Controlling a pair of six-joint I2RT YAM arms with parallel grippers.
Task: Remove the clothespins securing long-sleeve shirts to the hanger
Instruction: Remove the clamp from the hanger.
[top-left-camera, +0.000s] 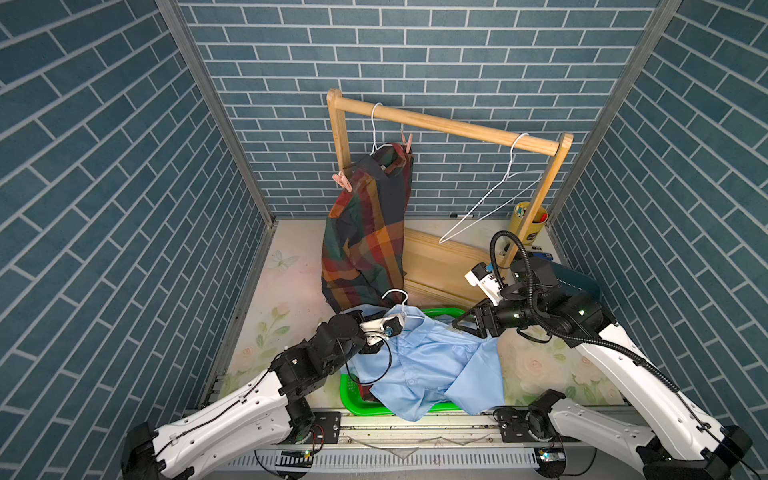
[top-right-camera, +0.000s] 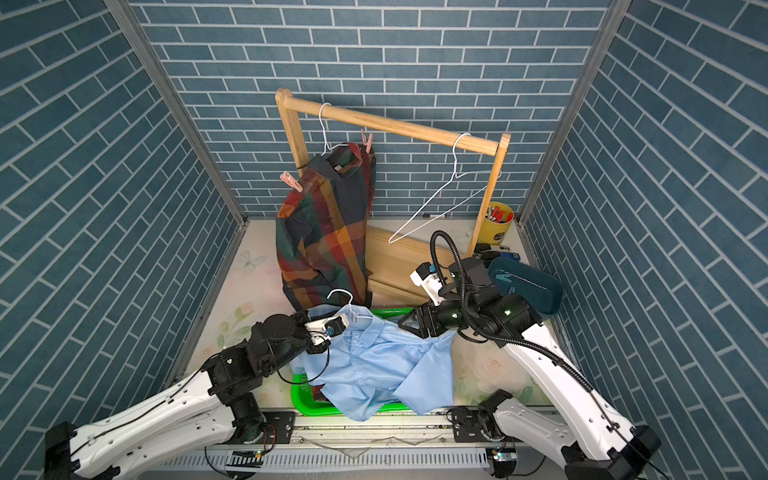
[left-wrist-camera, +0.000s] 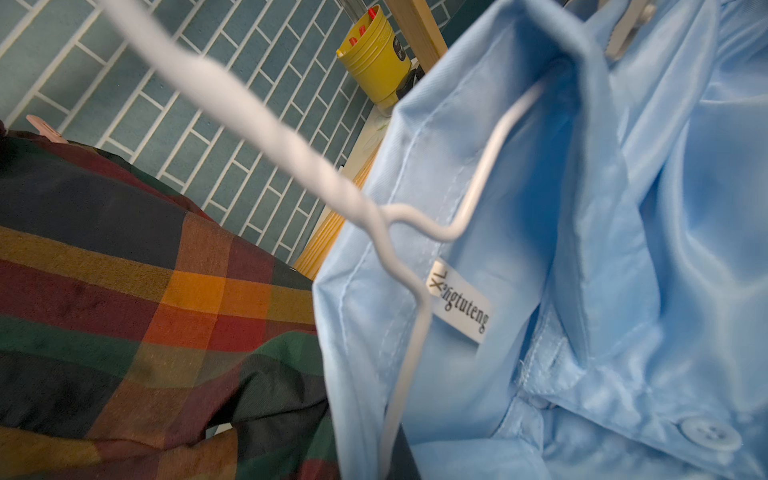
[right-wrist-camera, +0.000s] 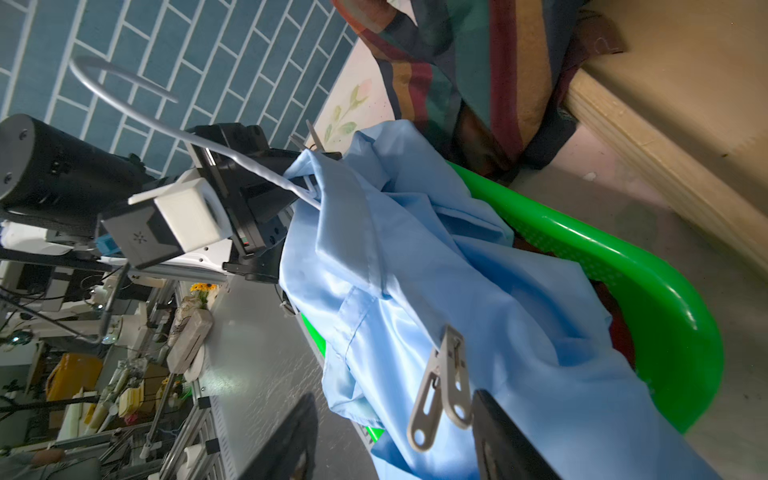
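A light blue shirt (top-left-camera: 432, 357) (top-right-camera: 374, 357) on a white wire hanger (left-wrist-camera: 415, 224) droops over a green basket (top-left-camera: 353, 401). My left gripper (top-left-camera: 388, 328) is shut on that hanger near the collar. A pale grey clothespin (right-wrist-camera: 442, 386) is clipped on the blue shirt's shoulder. It sits between the spread jaws of my open right gripper (right-wrist-camera: 399, 440), close to one finger (right-wrist-camera: 507, 436). A plaid shirt (top-left-camera: 365, 232) hangs from the wooden rack (top-left-camera: 449, 124) with two pink clothespins (top-left-camera: 343, 181) (top-left-camera: 407, 143) on its shoulders.
An empty white hanger (top-left-camera: 498, 199) hangs at the rack's right end. A yellow cup (top-left-camera: 530, 224) holding pegs stands behind the right post. A dark teal bin (top-right-camera: 528, 286) lies by my right arm. Some red-and-dark cloth (top-left-camera: 365, 392) shows in the basket under the blue shirt.
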